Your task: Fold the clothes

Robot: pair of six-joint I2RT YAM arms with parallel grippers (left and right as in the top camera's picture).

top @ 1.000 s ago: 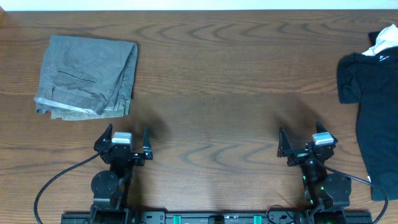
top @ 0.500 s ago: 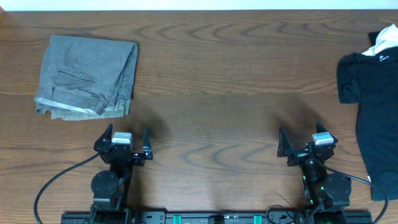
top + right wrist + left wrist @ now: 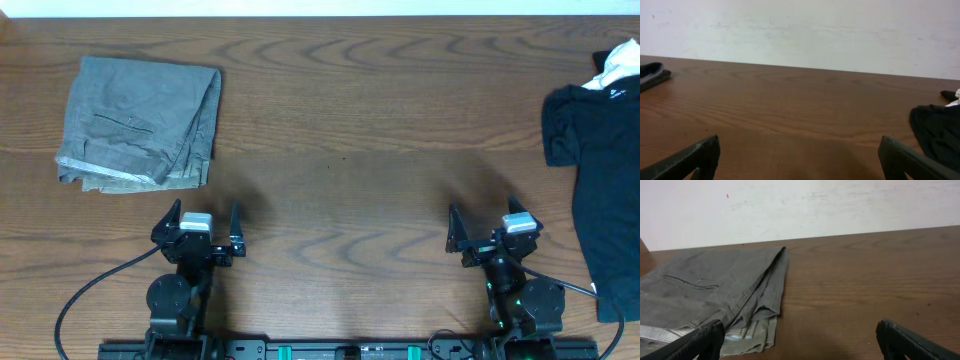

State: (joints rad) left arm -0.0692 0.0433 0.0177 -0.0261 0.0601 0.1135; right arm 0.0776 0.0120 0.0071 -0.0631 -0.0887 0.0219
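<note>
I am looking down on the wooden table point(image 3: 340, 120), with both arms sitting along the bottom edge of the overhead frame. The left gripper point(image 3: 207, 208) is sitting at lower left, pointing toward the top of the frame. Its jaws are spread wide and gripping nothing. In the left wrist view its 2 fingers point(image 3: 702, 341) are showing in the bottom corners with the trousers' edge and bare wood between them. The right gripper point(image 3: 482, 206) is sitting at lower right, also gaping wide and empty, well apart from any fabric.

The grey trousers point(image 3: 140, 122) are lying folded in the upper left of the overhead frame, a pocket slit facing up and layered edges showing along the lower and right sides. In the left wrist view they are filling the left half of the frame.

The black T-shirt point(image 3: 600, 170) is lying unfolded along the right edge, partly running out of frame, with 1 short sleeve pointing left and a small white logo point(image 3: 617, 93) near its top. A white garment point(image 3: 612, 65) is peeking out in the upper right corner, touching the shirt's top edge; I cannot tell how far it is tucked beneath. In the right wrist view only a dark lump of the shirt is showing at lower right.

A black cable point(image 3: 90, 290) is looping at lower left.
</note>
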